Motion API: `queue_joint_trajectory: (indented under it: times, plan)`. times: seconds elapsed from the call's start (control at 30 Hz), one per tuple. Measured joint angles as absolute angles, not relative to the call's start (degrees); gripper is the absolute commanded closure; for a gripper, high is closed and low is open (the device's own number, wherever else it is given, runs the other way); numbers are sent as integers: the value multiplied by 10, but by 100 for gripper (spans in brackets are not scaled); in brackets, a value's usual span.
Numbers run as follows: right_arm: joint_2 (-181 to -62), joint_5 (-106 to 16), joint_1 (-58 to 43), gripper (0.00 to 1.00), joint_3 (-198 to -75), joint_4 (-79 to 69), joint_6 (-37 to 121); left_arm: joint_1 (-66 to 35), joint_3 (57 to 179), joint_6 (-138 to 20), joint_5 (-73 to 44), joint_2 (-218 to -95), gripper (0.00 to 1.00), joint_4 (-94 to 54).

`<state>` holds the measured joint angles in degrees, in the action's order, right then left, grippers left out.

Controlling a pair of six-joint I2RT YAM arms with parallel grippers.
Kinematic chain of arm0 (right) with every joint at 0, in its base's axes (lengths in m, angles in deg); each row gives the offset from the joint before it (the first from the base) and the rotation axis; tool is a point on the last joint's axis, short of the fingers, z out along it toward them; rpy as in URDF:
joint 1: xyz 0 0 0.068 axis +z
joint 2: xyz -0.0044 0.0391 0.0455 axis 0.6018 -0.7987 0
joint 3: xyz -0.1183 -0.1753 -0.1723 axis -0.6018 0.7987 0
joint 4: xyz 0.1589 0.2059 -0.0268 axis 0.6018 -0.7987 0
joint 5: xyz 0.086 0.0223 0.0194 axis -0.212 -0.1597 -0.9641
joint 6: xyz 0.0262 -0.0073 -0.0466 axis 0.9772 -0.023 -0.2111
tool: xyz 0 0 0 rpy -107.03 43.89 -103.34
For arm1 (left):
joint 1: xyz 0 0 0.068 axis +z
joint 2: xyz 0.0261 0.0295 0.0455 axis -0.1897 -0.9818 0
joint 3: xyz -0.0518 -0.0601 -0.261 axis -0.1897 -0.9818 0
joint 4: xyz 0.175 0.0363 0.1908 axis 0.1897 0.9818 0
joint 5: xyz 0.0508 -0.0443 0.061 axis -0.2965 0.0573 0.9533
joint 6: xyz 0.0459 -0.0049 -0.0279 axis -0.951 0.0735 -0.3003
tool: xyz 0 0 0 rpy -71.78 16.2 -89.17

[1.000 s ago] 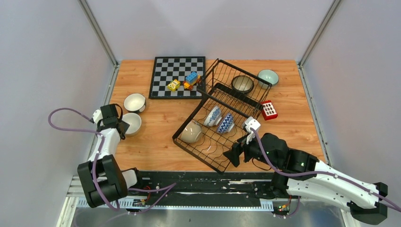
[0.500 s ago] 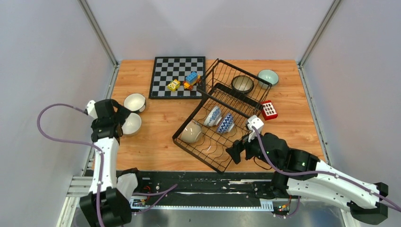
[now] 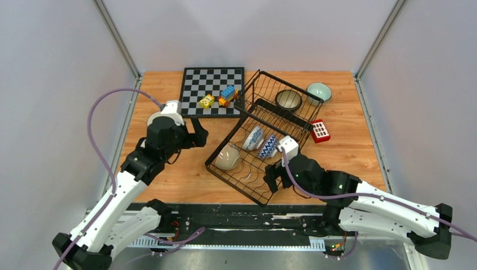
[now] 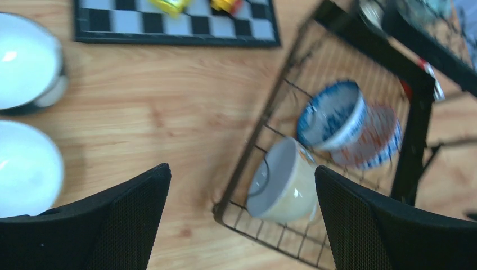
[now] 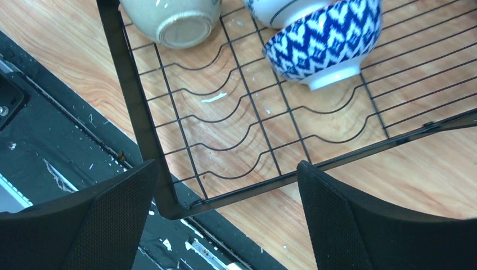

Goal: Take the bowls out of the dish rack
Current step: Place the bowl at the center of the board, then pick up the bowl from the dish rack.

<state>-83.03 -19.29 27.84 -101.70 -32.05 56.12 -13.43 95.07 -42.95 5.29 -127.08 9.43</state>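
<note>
Jaws wide apart on both, nothing held. Dish rack (image 3: 233, 184), skewed mid-table, holds beige bowl (image 3: 227, 158) on its side, two blue-patterned bowls (image 3: 268, 146), dark bowl (image 3: 288, 100) at far end. Mint bowl (image 3: 319, 91) near far edge of table (image 3: 185, 169), white bowls (image 4: 22, 169) by left edge. I've got left gripper (image 4: 242, 174) by rack's left corner, right gripper (image 5: 225, 166) over its near corner.

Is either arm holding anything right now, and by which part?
Nothing is held. The left gripper hangs open short of the beige bowl; the right gripper hangs open over the dish rack, at its near corner.
</note>
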Motion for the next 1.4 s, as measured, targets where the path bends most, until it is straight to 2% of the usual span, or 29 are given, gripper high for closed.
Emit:
queue_joint_trajectory:
  times: [0.13,0.43,0.67,0.83,1.07,1.4]
  plan:
    - [-834,-209,278,9,-981,-295,585,-188,951,-473,-20,-1287,0,103]
    - [-829,-208,278,17,-909,-266,676,-195,950,-532,-177,-1329,0,95]
    - [-752,-162,278,22,-867,-261,750,-195,909,-532,-196,-1337,2,81]
    - [-742,-127,278,26,-859,-261,796,-195,906,-518,-224,-1369,17,46]
    - [-739,-111,278,24,-851,-260,827,-195,907,-508,-256,-1447,16,16]
    - [-742,-103,278,25,-851,-255,837,-195,907,-506,-245,-1487,17,3]
